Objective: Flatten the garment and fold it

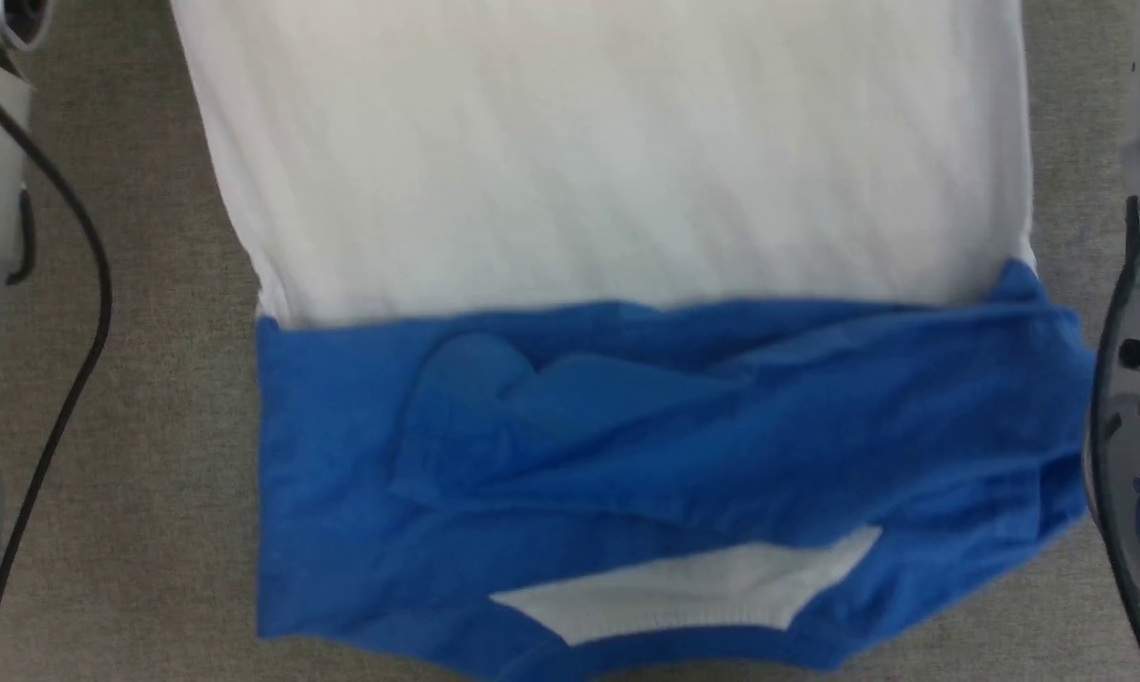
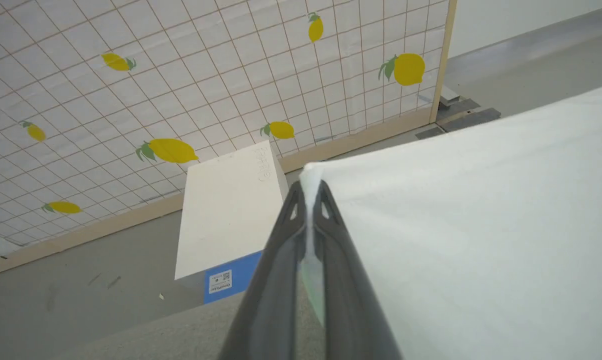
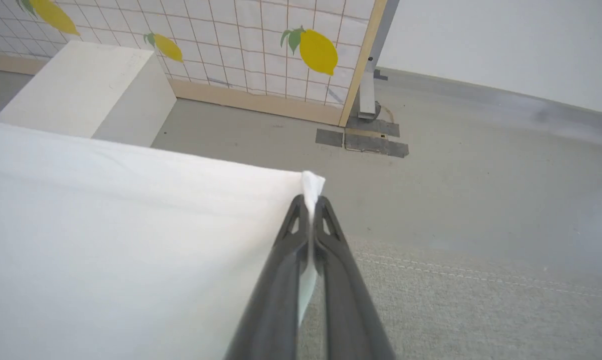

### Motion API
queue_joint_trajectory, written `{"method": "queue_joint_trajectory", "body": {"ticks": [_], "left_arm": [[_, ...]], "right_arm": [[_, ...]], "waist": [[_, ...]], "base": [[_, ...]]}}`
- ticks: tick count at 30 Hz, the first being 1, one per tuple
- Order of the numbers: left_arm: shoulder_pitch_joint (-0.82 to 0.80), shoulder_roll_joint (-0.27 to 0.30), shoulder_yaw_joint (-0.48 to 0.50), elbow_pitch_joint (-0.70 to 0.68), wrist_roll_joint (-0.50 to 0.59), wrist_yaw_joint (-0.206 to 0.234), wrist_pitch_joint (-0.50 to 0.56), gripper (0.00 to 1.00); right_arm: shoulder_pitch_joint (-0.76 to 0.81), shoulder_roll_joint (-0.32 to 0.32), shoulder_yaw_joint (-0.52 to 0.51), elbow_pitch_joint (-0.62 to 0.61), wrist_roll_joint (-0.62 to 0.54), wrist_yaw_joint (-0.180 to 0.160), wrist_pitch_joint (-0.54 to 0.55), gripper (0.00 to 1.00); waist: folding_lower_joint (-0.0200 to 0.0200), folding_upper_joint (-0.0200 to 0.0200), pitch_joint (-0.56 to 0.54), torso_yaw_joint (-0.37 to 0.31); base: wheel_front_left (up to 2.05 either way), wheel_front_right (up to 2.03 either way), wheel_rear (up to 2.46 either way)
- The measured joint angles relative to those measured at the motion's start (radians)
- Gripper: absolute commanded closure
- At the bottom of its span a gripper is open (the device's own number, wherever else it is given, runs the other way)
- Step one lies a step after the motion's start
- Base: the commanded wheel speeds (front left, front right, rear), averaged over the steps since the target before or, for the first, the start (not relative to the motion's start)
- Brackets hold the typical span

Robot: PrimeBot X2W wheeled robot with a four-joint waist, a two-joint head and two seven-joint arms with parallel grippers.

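The garment [image 1: 608, 189] is showing soft, matt knit cloth, faintly ribbed. The table [image 1: 153, 474] is wearing rough grey woven fabric. The left gripper [image 2: 311, 189] and right gripper [image 3: 311, 201] are looking like dark, smooth, slightly glossy plastic.

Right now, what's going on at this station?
The robot is handling the garment with both arms. The left pincer is shut on one white corner and the right pincer is shut on the other, with the white edge running straight between them. The white body looks spread smooth over the grey surface. The blue sleeves lie bunched across the end nearest the robot, so that part is not yet flat.
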Motion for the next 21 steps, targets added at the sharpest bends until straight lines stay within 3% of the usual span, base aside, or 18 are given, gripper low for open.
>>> {"method": "queue_joint_trajectory", "body": {"ticks": [7, 12, 21], "left_arm": [[0.006, 0.014, 0.006, 0.054, 0.013, 0.005, -0.115, 1.0], [0.11, 0.041, 0.009, 0.038, 0.0, -0.007, -0.175, 1.0], [0.423, 0.059, 0.003, -0.151, -0.059, 0.018, -0.204, 1.0]], "right_arm": [[0.011, -0.004, 0.094, 0.023, 0.087, 0.0, -0.204, 1.0], [0.113, -0.008, 0.19, 0.008, 0.158, 0.0, -0.308, 1.0], [0.425, -0.131, 0.294, -0.176, 0.307, 0.0, -0.374, 1.0]], "waist": [[0.0, 0.0, -0.042, -0.016], [0.0, 0.0, -0.101, -0.024], [-0.0001, 0.0, -0.245, -0.019]], "base": [[0.0, 0.0, 0.0], [0.0, 0.0, 0.0], [0.0, 0.0, 0.0]]}}
